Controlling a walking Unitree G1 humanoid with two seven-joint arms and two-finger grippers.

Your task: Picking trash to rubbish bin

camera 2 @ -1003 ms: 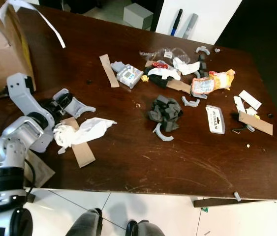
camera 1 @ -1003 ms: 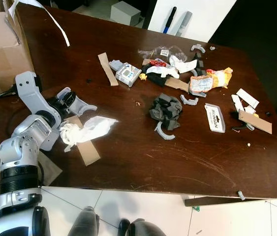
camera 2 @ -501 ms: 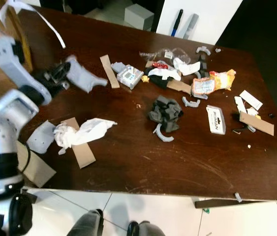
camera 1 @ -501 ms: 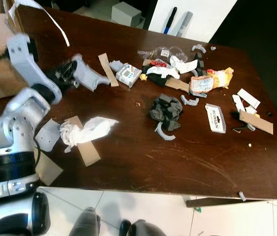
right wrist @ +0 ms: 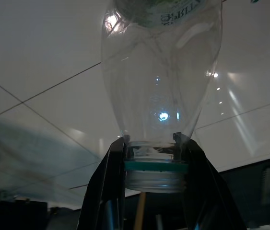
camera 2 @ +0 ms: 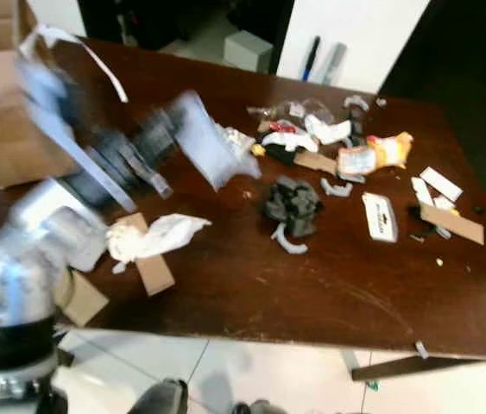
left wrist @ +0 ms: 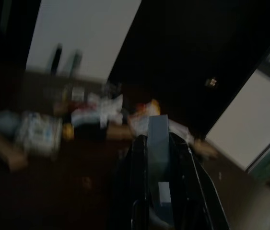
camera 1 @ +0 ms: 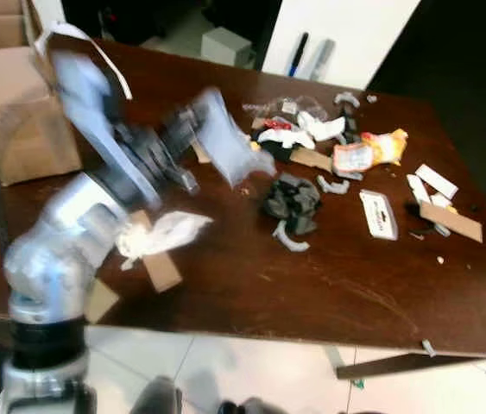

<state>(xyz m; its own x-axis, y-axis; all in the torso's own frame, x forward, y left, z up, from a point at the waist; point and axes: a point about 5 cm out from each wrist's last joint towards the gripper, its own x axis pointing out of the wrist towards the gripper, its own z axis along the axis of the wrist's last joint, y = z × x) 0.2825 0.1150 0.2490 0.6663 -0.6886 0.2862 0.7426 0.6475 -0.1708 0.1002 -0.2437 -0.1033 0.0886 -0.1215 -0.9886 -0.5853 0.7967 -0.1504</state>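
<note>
Starting at our left, a cardboard box (camera 1: 14, 103) stands at the far left end of the dark counter (camera 1: 329, 276), and our left arm, which a second ago lay low beside the crumpled white tissue (camera 1: 158, 235), has swung up and across and now blurs above the counter's middle. The left gripper (left wrist: 166, 158) is clamped on a flat pale grey scrap (camera 1: 225, 147), seen in the wrist view pinched between the two black fingers; through the blur it looks like a piece of plastic or card, though we can't be sure which. The tissue and the cardboard strip (camera 1: 158, 267) under it lie where they were, so that piece is still to collect. Further along sit the dark grey clump (camera 1: 290, 198), then the heap of wrappers with the orange packet (camera 1: 372, 148), then the white tag (camera 1: 379, 214) and the brown card piece (camera 1: 451, 219) near the right end. Our right gripper (right wrist: 151, 143) is closed on the neck of a clear plastic bottle (right wrist: 161, 67) above pale floor tiles. With both grippers loaded, we judge the next step is carrying these to a bin; most of the litter remains.
</note>
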